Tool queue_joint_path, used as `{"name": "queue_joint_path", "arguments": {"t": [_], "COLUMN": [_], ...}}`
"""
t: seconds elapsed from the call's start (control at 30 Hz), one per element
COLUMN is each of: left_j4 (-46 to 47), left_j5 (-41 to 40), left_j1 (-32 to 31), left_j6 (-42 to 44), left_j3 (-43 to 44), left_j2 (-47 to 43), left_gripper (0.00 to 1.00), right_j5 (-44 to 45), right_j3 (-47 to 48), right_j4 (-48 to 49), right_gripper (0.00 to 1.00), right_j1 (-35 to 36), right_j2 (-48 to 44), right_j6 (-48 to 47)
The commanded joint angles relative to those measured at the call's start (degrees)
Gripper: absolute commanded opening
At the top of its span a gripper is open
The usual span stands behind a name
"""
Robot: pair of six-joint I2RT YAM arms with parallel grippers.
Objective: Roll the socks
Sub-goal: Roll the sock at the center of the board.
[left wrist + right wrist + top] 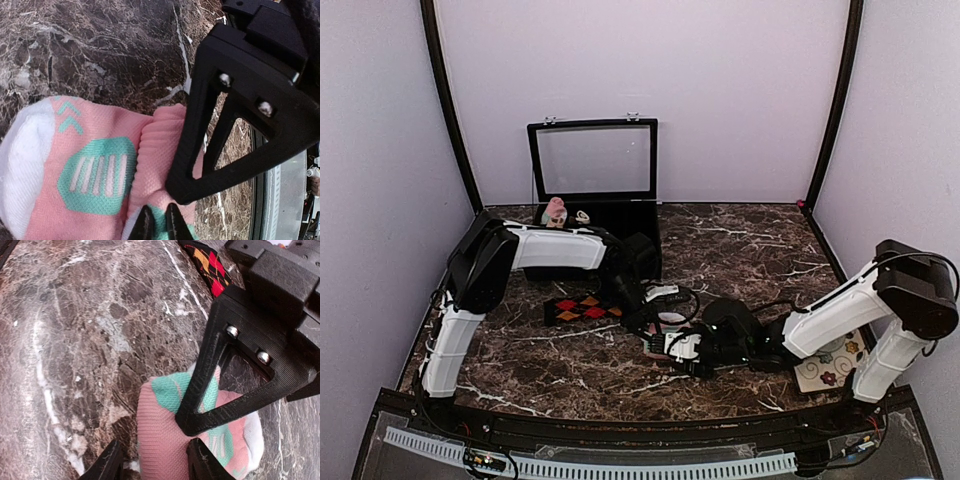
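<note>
Pink sock [100,170] lies mid marble table [740,250], one part folded over. My left gripper [159,225] is pinched tight on that fold. Right gripper [152,465] stands part-way apart, straddling the sock. Argyle sock [585,308] lies flat just left. Open black case [654,160] at the back holds a pink-topped roll [556,212]. From above, the arms hide most of the pink sock.

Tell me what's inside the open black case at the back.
Inside the black case, a pink-topped roll and a small pale item show at its left end. The left arm covers the front, so the rest is hidden.
</note>
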Motion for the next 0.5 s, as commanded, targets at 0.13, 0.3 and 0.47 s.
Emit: {"name": "queue_joint_path", "arguments": {"t": [0.13,0.3,0.47], "left_j4": [-4.9,-5.3,-5.3], "left_j5": [-18.9,-14.7,-13.0], "left_j1": [0.1,2.4,4.2], "left_j6": [5.1,5.8,7.5], "left_j3": [-3.5,-3.9,-8.0], "left_j2": [6.2,0.8,-6.3], "left_gripper": [0.26,0.36,0.41], "right_j5": [0.4,-3.0,-5.4], "right_j3": [5.2,8.2,10.4], "right_j4": [-10.3,-14.3,-16.7], "right_gripper": [0.21,0.12,0.09], "right_j1": [-1.3,-2.6,-3.6], "right_j2": [9.1,11.9,14.2], "right_j6": [2.4,5.8,8.8]}}
